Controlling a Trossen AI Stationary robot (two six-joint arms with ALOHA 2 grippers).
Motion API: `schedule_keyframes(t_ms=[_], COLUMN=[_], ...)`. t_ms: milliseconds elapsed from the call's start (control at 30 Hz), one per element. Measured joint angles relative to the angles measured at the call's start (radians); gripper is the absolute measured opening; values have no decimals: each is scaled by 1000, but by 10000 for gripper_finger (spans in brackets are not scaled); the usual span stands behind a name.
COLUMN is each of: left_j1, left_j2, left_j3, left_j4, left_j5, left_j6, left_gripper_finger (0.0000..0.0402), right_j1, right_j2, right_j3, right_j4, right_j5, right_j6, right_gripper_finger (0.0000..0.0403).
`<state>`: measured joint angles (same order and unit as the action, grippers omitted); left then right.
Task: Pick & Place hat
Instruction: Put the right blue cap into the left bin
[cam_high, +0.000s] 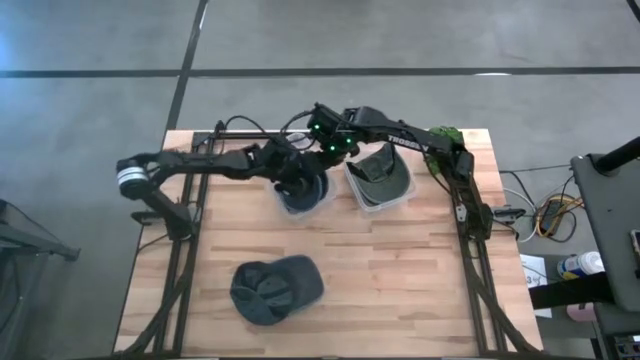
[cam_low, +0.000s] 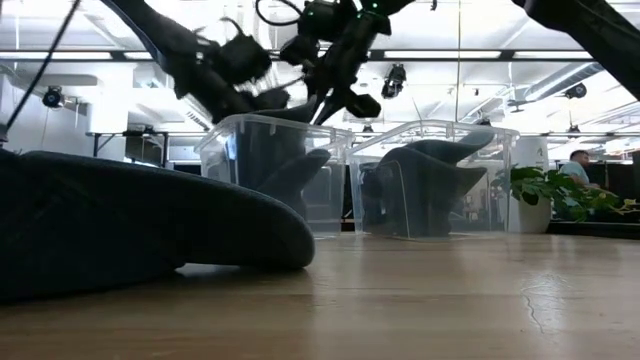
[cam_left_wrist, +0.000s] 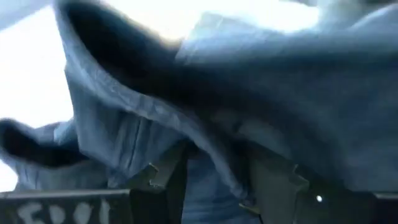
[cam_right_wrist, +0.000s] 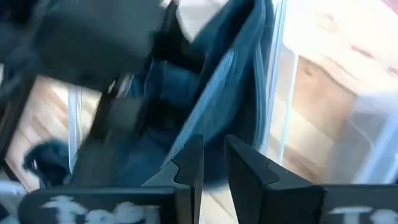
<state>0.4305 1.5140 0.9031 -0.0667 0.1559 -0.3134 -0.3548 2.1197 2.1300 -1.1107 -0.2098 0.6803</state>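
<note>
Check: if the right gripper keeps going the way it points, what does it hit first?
Most likely the blue hat in the left bin. In its wrist view the right gripper points into that hat's fabric, with the left gripper in the same bin just beside. Depth is unclear.

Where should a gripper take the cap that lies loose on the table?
At the brim of the cap, coming from above. The cap lies alone on the table; the brim is the thin flat part toward the right, while the crown is soft and rounded.

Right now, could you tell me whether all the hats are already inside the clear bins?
No, one dark hat lies on the bare wooden table, apart from both bins.
</note>
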Motion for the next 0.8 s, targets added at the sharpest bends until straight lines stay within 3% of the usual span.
schedule_keyframes(t_ms=[333, 533, 800], left_j1=[3, 11, 13], left_j2=[26, -21, -31], left_j3=[8, 7, 7], left_j4=[-2, -1, 7], left_j5=[0, -30, -27], left_j6=[7, 33, 36], left_gripper_finger=[154, 154, 154], right_j1=[1, 11, 57], right_j2=[-5, -20, -9], right_j3=[100, 183, 112], right_j4=[-222, -223, -154], right_j5=[29, 11, -39], right_j6=[-55, -30, 3], right_gripper_finger=[66, 65, 64])
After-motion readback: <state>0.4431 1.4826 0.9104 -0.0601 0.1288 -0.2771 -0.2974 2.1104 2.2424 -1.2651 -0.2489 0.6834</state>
